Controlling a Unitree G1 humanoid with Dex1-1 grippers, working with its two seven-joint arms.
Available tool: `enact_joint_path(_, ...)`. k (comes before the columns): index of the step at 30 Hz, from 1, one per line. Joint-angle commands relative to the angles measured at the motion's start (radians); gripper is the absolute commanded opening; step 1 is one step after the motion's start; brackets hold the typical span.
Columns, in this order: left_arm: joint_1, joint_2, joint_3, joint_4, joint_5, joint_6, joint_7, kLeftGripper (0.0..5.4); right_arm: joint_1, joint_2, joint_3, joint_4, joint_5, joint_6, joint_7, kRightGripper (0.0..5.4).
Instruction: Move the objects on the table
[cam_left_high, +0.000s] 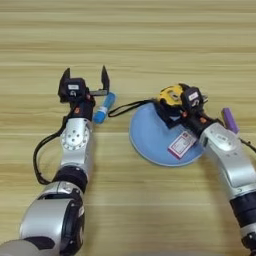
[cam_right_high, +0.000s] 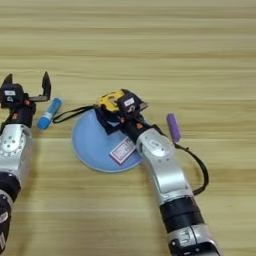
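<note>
1. Your right pincer (cam_left_high: 176, 102) sits at the tape (cam_left_high: 170, 95), which is at the 12 o'clock rim of the blue plate (cam_left_high: 150, 137) — the black fingers seem to straddle the yellow case, but whether they are pressed shut on it you cannot tell from here.
2. The tape's black cord (cam_left_high: 127, 107) trails away toward 9 o'clock, off the plate and onto the bench (cam_left_high: 150, 40).
3. Your left pincer (cam_left_high: 85, 82) stands open and empty, jaws pointing to 12 o'clock. The blue tube (cam_left_high: 104, 108) lies just beside it at roughly 4 o'clock of the fingertips, close against the right finger, long axis running about 1 to 7 o'clock — so the left arm is the nearer one for that piece.
4. The purple stick (cam_left_high: 230, 120) lies on the bench at 3 o'clock of the right wrist, near it but apart, axis about 11 to 5 o'clock; the right arm is the nearer.
5. Count: one tape, one tube, one stick, one plate, one white-and-red card (cam_left_high: 181, 144) lying on the plate toward 4 o'clock, partly under the right forearm.
</note>
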Motion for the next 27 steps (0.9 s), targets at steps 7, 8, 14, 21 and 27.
enact_joint_path(7, 0.001, -0.001, -0.006, 0.000, 0.009, 0.006, 0.003, 5.40, -0.052, -0.086, -0.160, -0.077, 0.067, 0.021, -0.045, 4.66)
enact_joint_path(8, 0.001, -0.001, -0.006, 0.000, 0.009, 0.006, 0.003, 5.40, -0.059, -0.096, -0.177, -0.072, 0.070, 0.019, -0.051, 4.66)
enact_joint_path(14, 0.000, 0.000, -0.006, 0.001, 0.009, 0.006, 0.003, 5.40, -0.088, -0.143, -0.259, -0.031, 0.101, 0.010, -0.066, 4.66)
enact_joint_path(21, 0.001, -0.001, -0.006, -0.001, 0.010, 0.005, 0.004, 5.40, -0.091, -0.186, -0.328, 0.043, 0.128, -0.012, -0.074, 4.66)
enact_joint_path(27, 0.002, -0.001, -0.007, -0.002, 0.010, 0.005, 0.004, 5.40, -0.078, -0.221, -0.374, 0.181, 0.111, -0.073, -0.101, 4.66)
